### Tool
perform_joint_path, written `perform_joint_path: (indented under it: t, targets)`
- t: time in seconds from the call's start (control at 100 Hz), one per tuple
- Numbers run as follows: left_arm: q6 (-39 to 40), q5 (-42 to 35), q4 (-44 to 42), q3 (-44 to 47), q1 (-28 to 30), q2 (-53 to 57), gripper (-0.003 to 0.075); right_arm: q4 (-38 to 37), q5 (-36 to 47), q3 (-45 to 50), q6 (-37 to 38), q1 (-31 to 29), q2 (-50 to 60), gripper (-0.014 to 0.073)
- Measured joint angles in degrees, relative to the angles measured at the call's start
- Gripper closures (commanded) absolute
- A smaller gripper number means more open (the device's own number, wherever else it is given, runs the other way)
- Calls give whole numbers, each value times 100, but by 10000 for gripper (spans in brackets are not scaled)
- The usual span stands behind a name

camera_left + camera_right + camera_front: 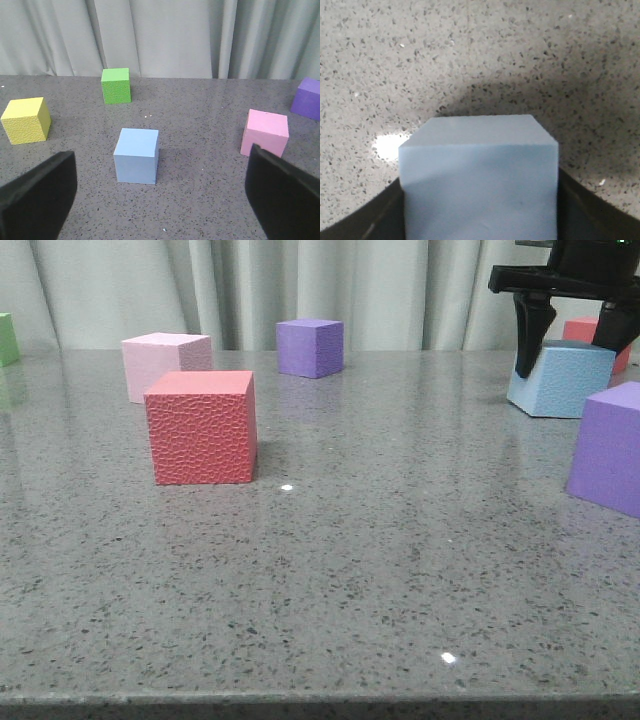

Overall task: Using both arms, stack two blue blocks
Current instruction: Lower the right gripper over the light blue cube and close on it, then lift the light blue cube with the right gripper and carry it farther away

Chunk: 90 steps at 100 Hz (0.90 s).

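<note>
The right gripper (575, 355) is being closed around a pebbled blue foam cube (560, 378); the left gripper (160, 195) is being held spread before a smoother blue cube (136, 155) on the speckled worktop (380, 540).

- Grey speckled stone table (380, 570), glossy, curtain behind the far edge.
- Near the left: red cube (201, 427), pink cube (165, 363) just behind.
- Far edge: purple cube (310, 347); green cube (8, 338) at far-left corner.
- Right edge: pale blue cube (560, 380), larger-looking purple cube (610, 447) nearer.
- Left wrist view: smooth blue cube (136, 155), yellow cube (26, 120).
</note>
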<state>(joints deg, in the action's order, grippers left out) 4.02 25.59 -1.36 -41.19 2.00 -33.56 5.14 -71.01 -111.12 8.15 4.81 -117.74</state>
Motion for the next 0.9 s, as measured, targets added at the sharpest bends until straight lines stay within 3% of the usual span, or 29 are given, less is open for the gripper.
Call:
perform_joint_path:
  t: [0.2,0.43,0.9]
  targets:
    - [0,0,0,0,0,0,58,0,0,0,25,0,0,266]
    - [0,0,0,0,0,0,58,-37,0,0,677,174,153,266]
    - [0,0,10,0,0,0,58,-248,-33,-893,1661,1716,376,266]
